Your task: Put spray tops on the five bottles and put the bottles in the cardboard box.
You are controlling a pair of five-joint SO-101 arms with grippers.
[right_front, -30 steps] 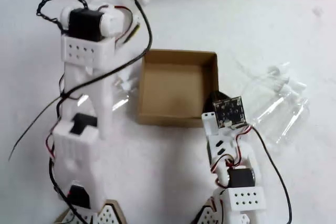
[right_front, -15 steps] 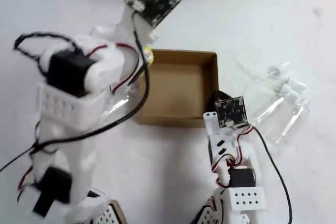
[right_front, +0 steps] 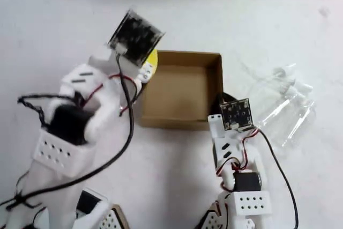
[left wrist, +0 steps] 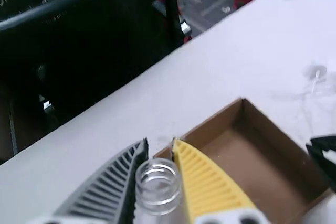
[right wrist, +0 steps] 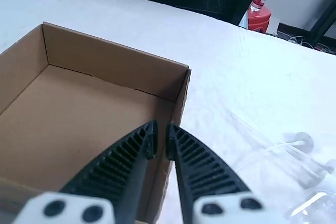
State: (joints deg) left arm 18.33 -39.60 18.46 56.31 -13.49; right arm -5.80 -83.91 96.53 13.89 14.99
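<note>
My left gripper is shut on a clear bottle with an open neck and no top, held between the grey and yellow fingers. In the high view its yellow finger sits at the far left corner of the cardboard box. The box holds nothing. My right gripper is shut on nothing, hanging over the near right corner of the box. Several clear bottles lie in a heap to the right of the box.
The right arm stands just on the near side of the box's near right corner. The left arm fills the near left of the table. Small clear plastic parts lie by the bottle heap. Dark chairs stand beyond the table's far edge.
The left arm has folded back toward me, its wrist dropping from the table's far edge to the box's far left corner. The right arm has stayed still.
</note>
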